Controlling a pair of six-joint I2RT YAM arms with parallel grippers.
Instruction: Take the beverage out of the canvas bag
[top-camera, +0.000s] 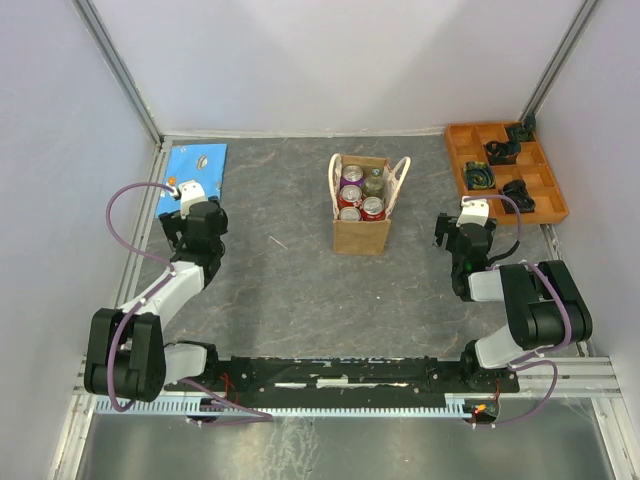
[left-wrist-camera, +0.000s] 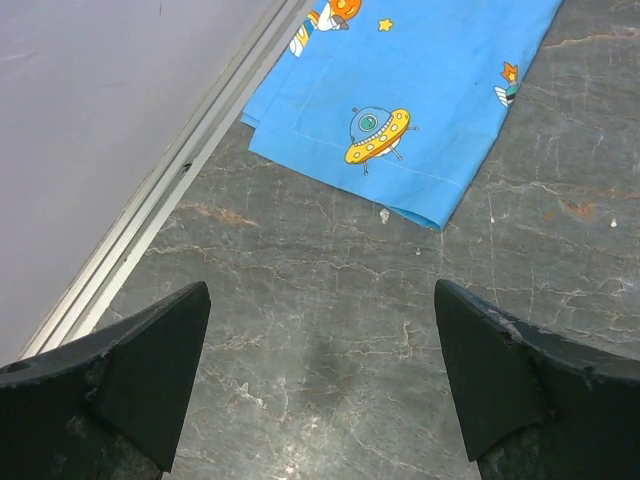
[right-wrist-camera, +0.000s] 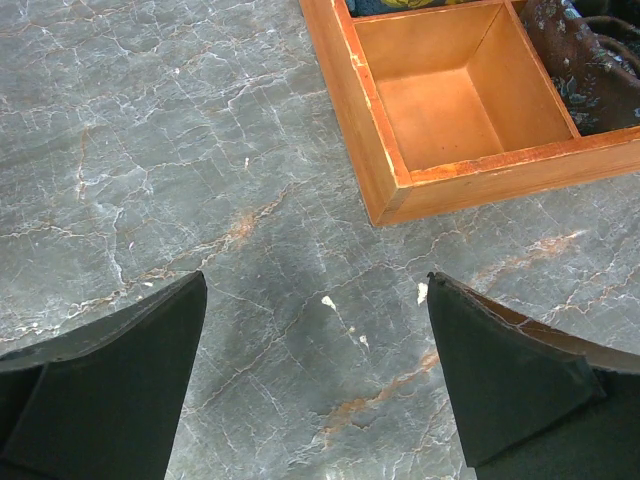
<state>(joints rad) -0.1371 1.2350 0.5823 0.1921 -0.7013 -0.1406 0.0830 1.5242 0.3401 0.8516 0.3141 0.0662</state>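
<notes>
The tan canvas bag with cream loop handles stands upright at the table's middle back. Several beverage cans stand inside it, tops showing: red and purple ones, with a greenish bottle beside them. My left gripper is open and empty over bare table at the left, well apart from the bag; in the left wrist view its jaws stand wide over the marble surface. My right gripper is open and empty at the right of the bag; in the right wrist view only table lies between its jaws.
A blue cartoon-print cloth lies at the back left, also in the left wrist view. An orange compartment tray with dark items sits at the back right; its corner shows in the right wrist view. Walls enclose the table.
</notes>
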